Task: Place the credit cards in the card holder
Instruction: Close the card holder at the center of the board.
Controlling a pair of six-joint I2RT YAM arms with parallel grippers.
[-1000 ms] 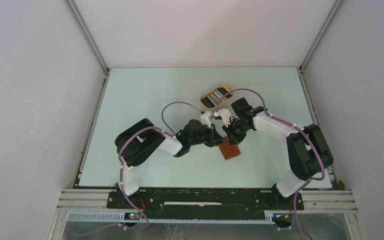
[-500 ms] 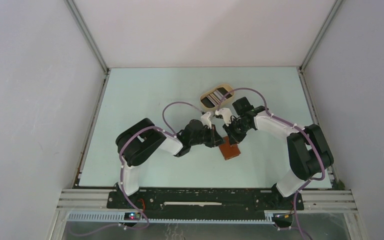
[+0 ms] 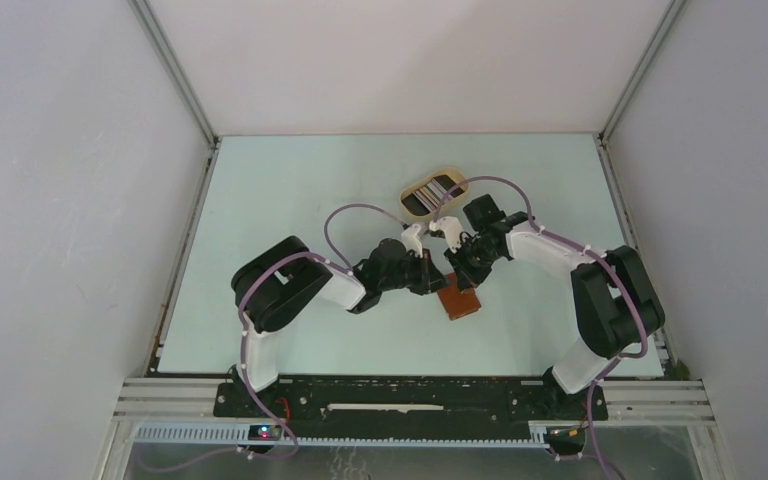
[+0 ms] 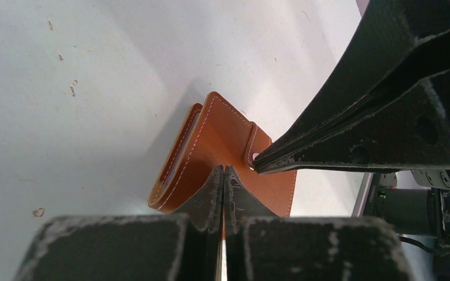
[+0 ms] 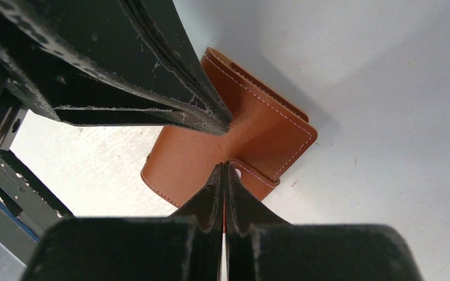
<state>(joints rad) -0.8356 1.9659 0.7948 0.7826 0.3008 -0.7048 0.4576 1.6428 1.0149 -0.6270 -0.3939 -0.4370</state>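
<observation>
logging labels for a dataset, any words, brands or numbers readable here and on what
None can be read.
The leather card holder shows only plain stitching, with no brand stamp in view.
The cards in the beige tray are too small in the top view to read any print.

The card holder [image 4: 214, 134] is smooth, stitched leather; the fingers [image 4: 207, 199] are scuffed matt black.

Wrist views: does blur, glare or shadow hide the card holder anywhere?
Left wrist: the card holder is sharp, its stitching readable, with a soft shadow on its left; the left fingers lie dark across the bottom. Right wrist: the card holder is sharp too, with the table washed out bright beside it. Top external: even light and no glare, but the card holder is small and partly under the arms.
</observation>
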